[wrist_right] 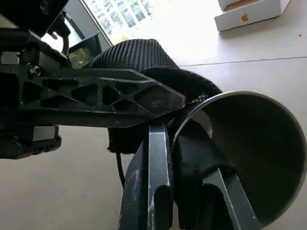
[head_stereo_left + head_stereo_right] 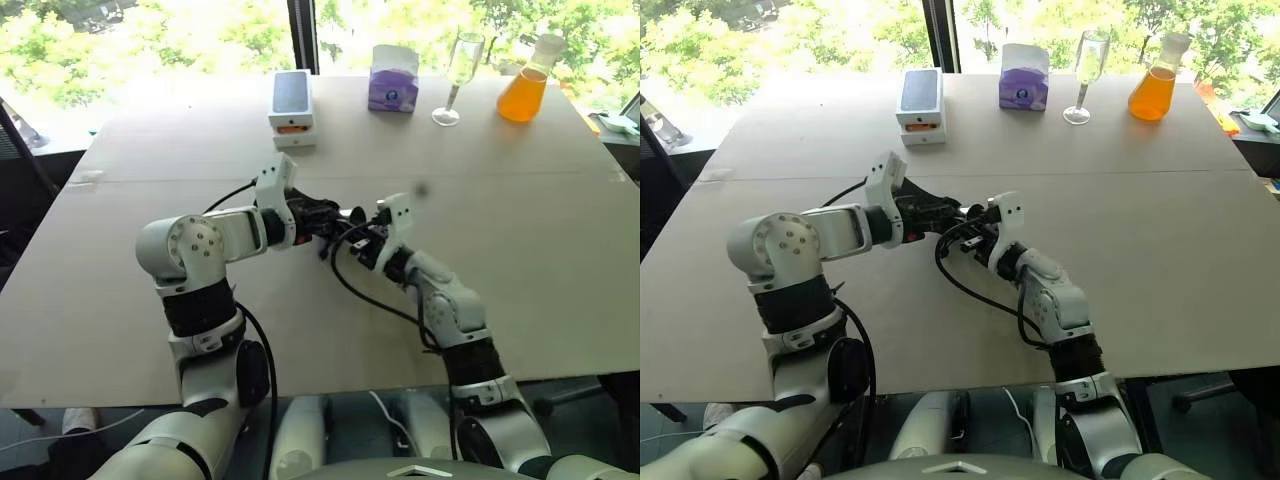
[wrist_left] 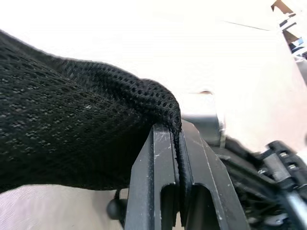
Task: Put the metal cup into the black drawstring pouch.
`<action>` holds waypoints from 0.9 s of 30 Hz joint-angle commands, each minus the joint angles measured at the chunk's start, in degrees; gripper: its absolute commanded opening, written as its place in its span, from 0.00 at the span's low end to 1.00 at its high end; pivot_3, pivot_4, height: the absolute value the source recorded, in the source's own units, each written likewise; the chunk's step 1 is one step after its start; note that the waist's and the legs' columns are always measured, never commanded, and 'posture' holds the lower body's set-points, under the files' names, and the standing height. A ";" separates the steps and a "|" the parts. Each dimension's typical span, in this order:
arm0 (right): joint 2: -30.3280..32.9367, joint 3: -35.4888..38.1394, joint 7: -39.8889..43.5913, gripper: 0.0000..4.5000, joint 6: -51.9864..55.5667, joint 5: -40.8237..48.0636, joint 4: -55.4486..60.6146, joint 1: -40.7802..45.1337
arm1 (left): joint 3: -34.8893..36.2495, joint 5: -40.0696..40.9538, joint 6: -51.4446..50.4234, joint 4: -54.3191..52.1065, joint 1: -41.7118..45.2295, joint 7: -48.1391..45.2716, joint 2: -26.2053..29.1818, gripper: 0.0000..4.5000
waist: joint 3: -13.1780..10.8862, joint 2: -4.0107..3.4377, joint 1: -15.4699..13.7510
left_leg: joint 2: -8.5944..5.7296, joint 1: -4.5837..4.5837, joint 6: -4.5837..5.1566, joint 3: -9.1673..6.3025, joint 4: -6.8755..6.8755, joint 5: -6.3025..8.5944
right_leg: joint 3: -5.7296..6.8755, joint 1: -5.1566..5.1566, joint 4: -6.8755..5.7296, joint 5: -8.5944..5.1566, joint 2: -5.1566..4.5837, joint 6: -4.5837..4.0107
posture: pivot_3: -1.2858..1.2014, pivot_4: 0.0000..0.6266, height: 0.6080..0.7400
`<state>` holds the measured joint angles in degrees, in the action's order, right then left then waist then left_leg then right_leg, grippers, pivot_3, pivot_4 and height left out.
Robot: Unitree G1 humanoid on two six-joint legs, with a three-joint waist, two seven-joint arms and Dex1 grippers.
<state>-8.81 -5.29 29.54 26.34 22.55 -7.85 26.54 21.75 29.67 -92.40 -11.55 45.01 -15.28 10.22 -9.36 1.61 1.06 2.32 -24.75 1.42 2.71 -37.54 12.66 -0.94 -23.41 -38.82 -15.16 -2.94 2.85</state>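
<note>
Our left hand [image 3: 178, 143] is clenched on the black drawstring pouch [image 3: 72, 129]; our right hand [image 1: 184, 148], just beside it above the counter [image 2: 540, 260], grips the metal cup [image 1: 249, 153] by its rim.

No readable text; orange apple logo on white box [image 1: 249, 14] side

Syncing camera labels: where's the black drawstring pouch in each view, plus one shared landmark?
Left eye view: black drawstring pouch mid-table, between the two claws.
Right eye view: pouch left of centre, same spot.
Left wrist view: mesh fills the left side, pinched by the left claw.
Right wrist view: upper centre, behind the metal cup.
Landmark: the white box.
</note>
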 commanded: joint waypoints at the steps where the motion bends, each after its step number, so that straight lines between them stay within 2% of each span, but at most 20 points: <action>1: -5.48 4.99 -2.29 0.01 2.57 8.01 -0.36 2.18 | 2.46 3.27 -0.10 -1.46 0.73 0.20 -1.64 0.00 | 0.00 0.01 -0.21 | 0.00 0.00 0.00 0.01 0.00 0.00 | -0.01 0.00 0.01 0.00 -0.01 0.00 | 0.52 0.24 1.00; 3: -6.35 6.77 -4.02 0.01 3.29 10.60 -1.77 2.91 | 4.89 4.31 -0.10 -1.45 0.53 0.81 -2.79 0.00 | 0.00 0.01 -0.35 | -0.01 -0.02 0.01 -0.01 0.01 0.00 | 0.03 0.01 0.04 0.00 -0.06 0.00 | 0.52 0.24 1.00; 9: -5.71 2.96 -3.00 0.01 -0.58 10.17 -3.15 3.05 | 11.83 6.31 -0.10 -0.12 2.91 4.28 -8.07 0.00 | -0.01 0.02 -0.09 | -0.02 -0.01 0.09 0.00 0.04 0.05 | 0.03 0.00 0.03 0.00 -0.04 0.00 | 0.52 0.24 1.00; 14: -5.97 4.16 -2.83 0.01 -1.61 13.25 -5.32 5.83 | 16.04 6.71 -0.10 1.82 6.96 6.81 -11.26 0.00 | -0.02 0.03 -0.09 | -0.05 -0.03 0.09 0.02 0.04 0.05 | 0.01 -0.02 0.04 0.00 0.00 0.00 | 0.52 0.24 1.00; 22: 2.63 -11.58 5.34 0.01 -15.18 -5.03 -4.43 6.38 | 18.04 5.91 0.99 0.37 8.98 9.23 -15.41 0.00 | -0.02 0.04 0.17 | -0.08 -0.03 -0.05 0.03 0.13 -0.03 | -0.02 -0.05 0.08 0.00 0.11 0.00 | 0.52 0.24 1.00; 24: 3.85 -12.51 4.51 0.01 -20.48 -9.79 -6.31 7.54 | 17.44 5.72 1.30 -0.71 8.20 9.62 -15.44 0.00 | -0.04 0.07 0.03 | -0.08 -0.05 -0.07 0.03 0.13 -0.03 | -0.01 -0.06 0.11 0.00 0.10 0.00 | 0.52 0.24 1.00; 27: 1.33 -7.74 4.23 0.01 -19.11 -5.68 -7.97 9.02 | 17.20 5.77 0.94 -2.22 6.98 9.91 -15.74 0.00 | -0.04 0.07 0.03 | -0.08 -0.04 -0.07 0.06 0.12 -0.03 | -0.04 -0.06 0.10 0.00 0.06 0.00 | 0.52 0.24 1.00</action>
<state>-4.92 -13.95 32.82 7.37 14.42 -16.60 33.40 40.65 33.80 -91.63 -11.50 51.76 -4.80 -4.29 -9.40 1.68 1.09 2.26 -24.78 1.33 2.75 -37.42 12.61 -0.98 -23.46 -38.73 -15.16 -2.87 2.86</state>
